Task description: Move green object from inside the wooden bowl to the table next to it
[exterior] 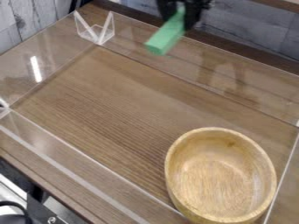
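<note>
At the far edge of the brown wood-grain bench (117,105), the black gripper (184,16) points down, its jaws clamped on the upper end of the flat bright-green block (165,37), which hangs tilted in the air, well apart from the round light-tan wooden bowl (222,175) at near right.

The green object (166,37) hangs tilted above the table (117,105) — well apart from the wooden bowl (221,176).

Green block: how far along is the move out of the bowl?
Done: the bowl is empty. In hand: the gripper holds the green block tilted in the air near the far wall. Left: setting it on the table beside the bowl.
</note>
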You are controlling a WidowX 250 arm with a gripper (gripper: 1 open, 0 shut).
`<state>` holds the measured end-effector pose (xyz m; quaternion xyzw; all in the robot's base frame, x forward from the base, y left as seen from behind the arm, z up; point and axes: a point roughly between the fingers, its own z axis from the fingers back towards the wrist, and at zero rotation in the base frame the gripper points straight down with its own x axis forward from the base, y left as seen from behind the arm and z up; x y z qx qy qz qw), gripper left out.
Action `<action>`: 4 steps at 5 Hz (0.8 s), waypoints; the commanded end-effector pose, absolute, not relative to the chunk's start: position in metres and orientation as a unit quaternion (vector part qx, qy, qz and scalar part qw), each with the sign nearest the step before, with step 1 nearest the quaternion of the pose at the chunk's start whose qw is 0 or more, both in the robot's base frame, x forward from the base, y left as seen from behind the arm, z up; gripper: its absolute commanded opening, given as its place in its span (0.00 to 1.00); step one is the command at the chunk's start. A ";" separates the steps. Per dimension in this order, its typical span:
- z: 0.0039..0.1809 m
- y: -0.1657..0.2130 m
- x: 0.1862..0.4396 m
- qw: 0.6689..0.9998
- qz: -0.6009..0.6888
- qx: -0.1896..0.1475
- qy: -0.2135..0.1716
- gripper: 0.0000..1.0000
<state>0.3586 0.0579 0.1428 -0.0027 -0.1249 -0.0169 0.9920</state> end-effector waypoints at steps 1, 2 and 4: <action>0.152 0.078 0.354 0.988 -0.002 0.016 -0.155 0.00; 0.141 0.083 0.348 0.988 0.019 0.027 -0.148 0.00; 0.115 0.099 0.363 0.988 0.030 0.048 -0.140 0.00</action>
